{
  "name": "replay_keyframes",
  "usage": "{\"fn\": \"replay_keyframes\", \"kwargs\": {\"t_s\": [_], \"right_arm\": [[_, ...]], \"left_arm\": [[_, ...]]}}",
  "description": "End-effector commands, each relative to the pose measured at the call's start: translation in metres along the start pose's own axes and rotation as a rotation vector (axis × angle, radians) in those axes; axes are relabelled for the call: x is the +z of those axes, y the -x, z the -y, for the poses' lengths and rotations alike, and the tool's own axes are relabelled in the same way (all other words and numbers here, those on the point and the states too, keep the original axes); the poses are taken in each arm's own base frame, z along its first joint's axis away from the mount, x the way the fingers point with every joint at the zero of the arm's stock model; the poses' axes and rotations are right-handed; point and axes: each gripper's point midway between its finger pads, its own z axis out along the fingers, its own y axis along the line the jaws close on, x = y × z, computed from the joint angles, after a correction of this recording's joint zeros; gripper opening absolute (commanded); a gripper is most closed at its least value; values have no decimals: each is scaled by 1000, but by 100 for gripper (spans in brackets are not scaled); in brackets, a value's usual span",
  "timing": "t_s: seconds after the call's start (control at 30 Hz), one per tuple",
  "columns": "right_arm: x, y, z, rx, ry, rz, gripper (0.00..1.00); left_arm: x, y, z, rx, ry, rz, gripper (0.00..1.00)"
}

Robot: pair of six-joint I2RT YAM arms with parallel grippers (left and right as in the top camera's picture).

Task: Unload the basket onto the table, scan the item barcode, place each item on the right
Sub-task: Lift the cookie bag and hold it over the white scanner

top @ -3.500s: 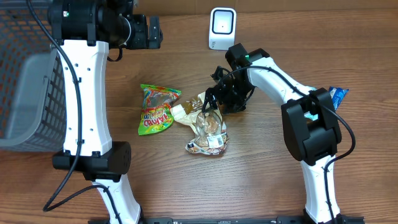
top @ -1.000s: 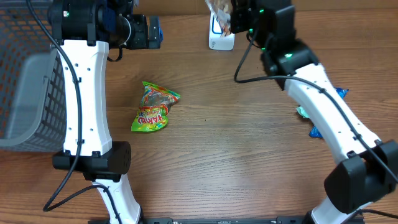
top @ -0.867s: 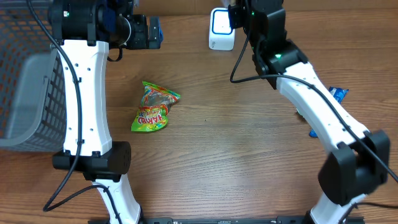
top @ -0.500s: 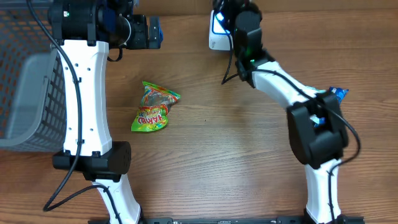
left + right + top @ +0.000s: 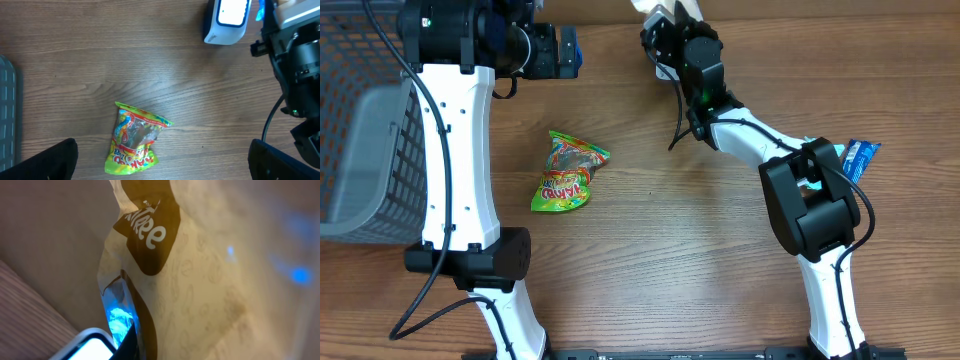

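The right arm is stretched to the table's far edge, its claw (image 5: 662,22) clamped on the snack packet (image 5: 200,280), held right at the scanner (image 5: 227,20). The left claw (image 5: 165,157) is spread wide, well above the table.

we're seeing our left fingers (image 5: 47,161) spread wide in the bottom corners | green-yellow snack bag (image 5: 134,144) flat on the desk (image 5: 100,55), left of centre | white scanner (image 5: 226,21) top right, black right arm (image 5: 300,65) just beside it | grey basket (image 5: 6,112) edge far left
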Motion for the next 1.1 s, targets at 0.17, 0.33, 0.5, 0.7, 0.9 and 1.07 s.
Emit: {"fn": "replay_keyframes", "kwargs": {"t_s": [0.17,0.33,0.5,0.7,0.9,1.07], "right_arm": [[-1,23,4,9,6,70,4],[-1,26,2,7,19,91,4],[-1,26,2,7,21,91,4],[-1,26,2,7,20,90,4],[-1,24,0,5,27,84,4],[-1,22,-2,1,38,73,4]], "left_arm": [[0,3,-1,-16,-3,9,100],[0,3,-1,-16,-3,9,100],[0,3,-1,-16,-3,9,100],[0,3,-1,-16,-3,9,100],[0,3,-1,-16,-3,9,100],[0,3,-1,-16,-3,9,100]]}}
